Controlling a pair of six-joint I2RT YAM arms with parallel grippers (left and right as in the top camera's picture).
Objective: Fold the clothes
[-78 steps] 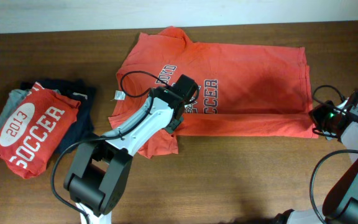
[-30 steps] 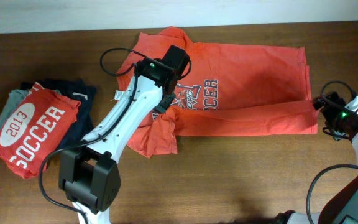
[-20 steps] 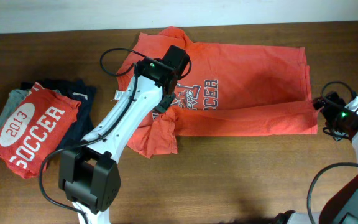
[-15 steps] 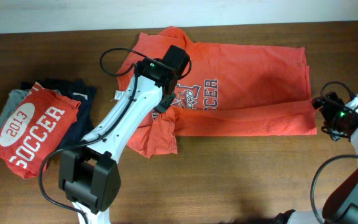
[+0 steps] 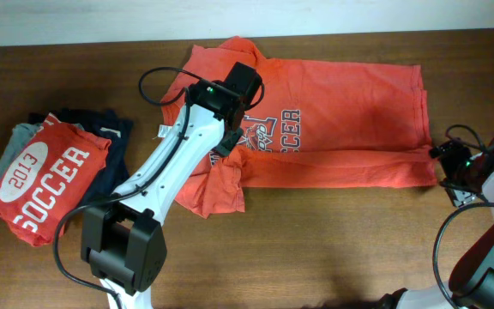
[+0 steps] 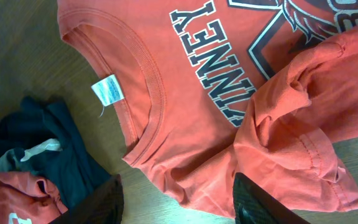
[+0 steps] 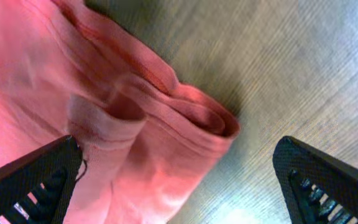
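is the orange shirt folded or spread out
Partly folded: the orange shirt lies mostly spread, print up, with only its near edge turned over in a long strip.

A dark brown bench (image 5: 333, 249) with a fine lengthwise wood grain fills almost the whole overhead frame. Along the top edge runs a pale strip (image 5: 75, 17), broader at the upper left and thinner toward the upper right; whether it is wall or floor cannot be told. The light is soft and even, with faint shadows. In the right wrist view the wood shows a dull sheen at the lower middle.
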